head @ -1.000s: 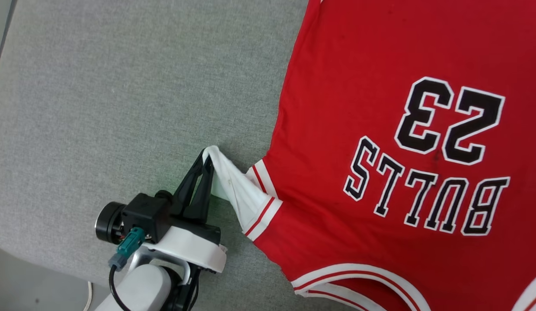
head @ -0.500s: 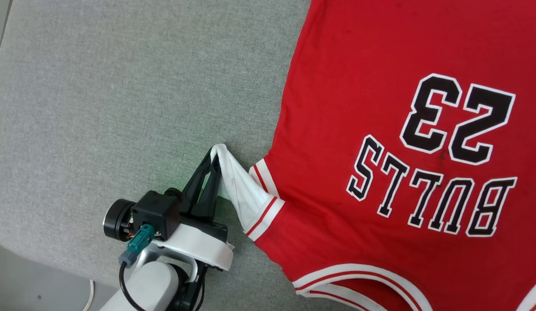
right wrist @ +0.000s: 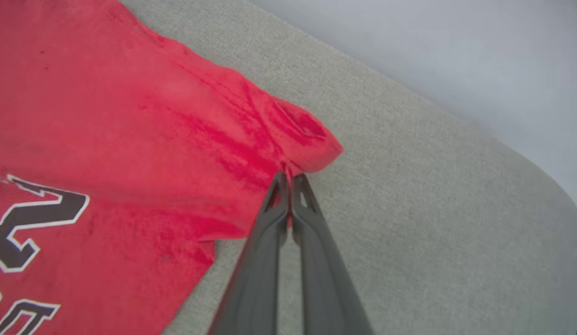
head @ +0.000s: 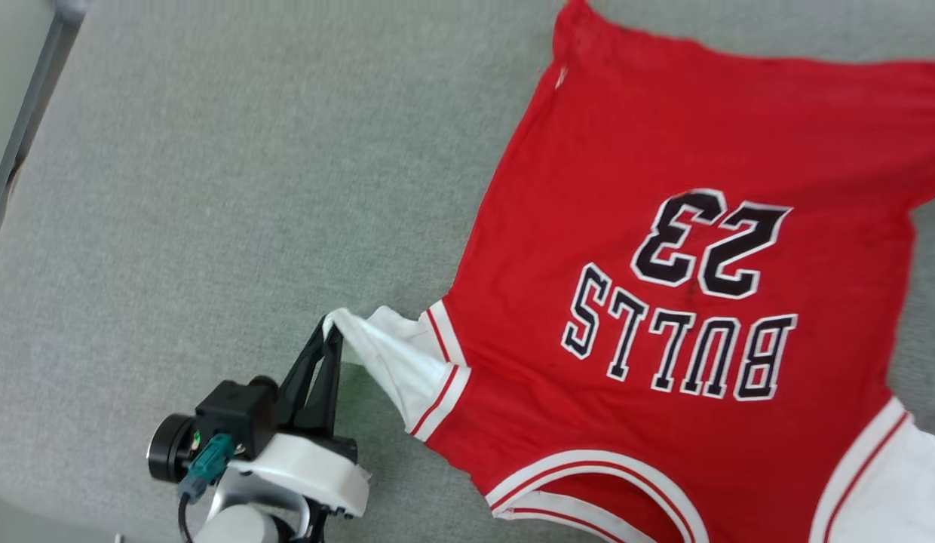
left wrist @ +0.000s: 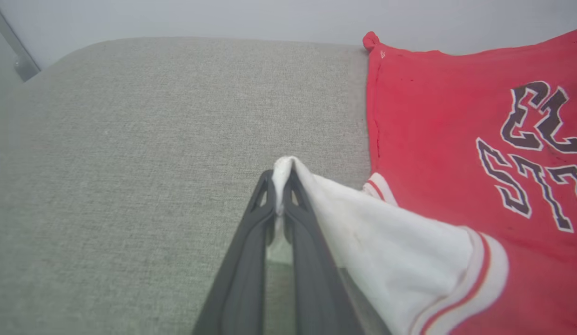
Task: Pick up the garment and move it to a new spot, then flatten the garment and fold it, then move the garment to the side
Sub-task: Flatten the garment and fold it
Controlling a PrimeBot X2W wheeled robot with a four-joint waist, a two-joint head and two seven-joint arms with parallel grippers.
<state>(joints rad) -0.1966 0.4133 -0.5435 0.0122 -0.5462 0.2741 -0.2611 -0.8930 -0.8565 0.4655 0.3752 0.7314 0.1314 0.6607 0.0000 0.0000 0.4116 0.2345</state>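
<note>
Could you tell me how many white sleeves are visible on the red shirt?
2. One white sleeve of the red knit T-shirt is pinched by the left gripper; the other lies at the head view's lower right corner, partly cropped.

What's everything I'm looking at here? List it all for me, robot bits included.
T-shirt: one, red with white sleeves and black "BULLS 23" lettering, spread on the padded surface, centre to right.
padded surface: one, grey fabric, under the T-shirt.
metal rail: one, grey, upper left edge.
wall: one, pale grey, behind the surface.
left gripper: one, dark fingers, shut on the white sleeve's tip.
right gripper: one, dark fingers, shut on a red edge of the T-shirt.
</note>
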